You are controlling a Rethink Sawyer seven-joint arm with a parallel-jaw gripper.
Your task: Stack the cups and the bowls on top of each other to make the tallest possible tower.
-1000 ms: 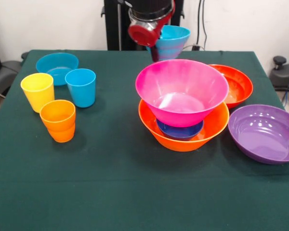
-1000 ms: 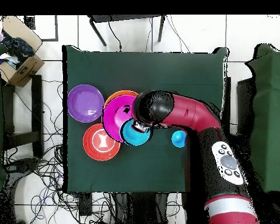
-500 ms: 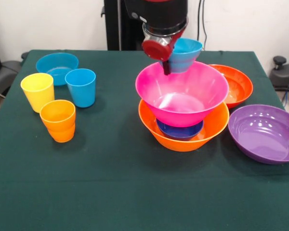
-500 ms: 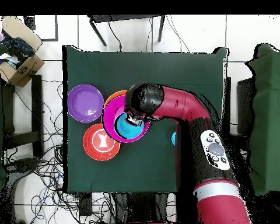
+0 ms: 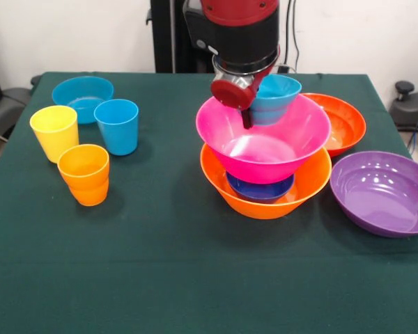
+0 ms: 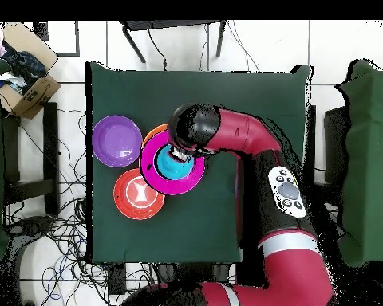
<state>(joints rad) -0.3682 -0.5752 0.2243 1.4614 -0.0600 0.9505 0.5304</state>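
My gripper [image 5: 253, 111] is shut on the rim of the small teal bowl [image 5: 276, 96] and holds it just inside the top of the large pink bowl [image 5: 268, 165]. The pink bowl rests on the small dark blue bowl [image 5: 260, 189], which sits in the large orange bowl [image 5: 265, 206]. From overhead the teal bowl [image 6: 168, 164] lies within the pink bowl [image 6: 177, 186], beside my gripper [image 6: 179, 154]. The yellow cup [image 5: 54, 132], light blue cup [image 5: 117, 126] and orange cup [image 5: 85, 174] stand upright at the left of the front view.
The wide red-orange bowl [image 5: 346, 122] sits behind the tower to the right. The wide purple bowl [image 5: 384, 193] is to the right, nearer the camera. The shallow light blue bowl [image 5: 82, 94] is behind the cups. The arm [image 6: 250, 151] covers the cups from overhead.
My gripper has carried the teal bowl from behind the tower forward and down, so that it now sits over the inside of the pink bowl.
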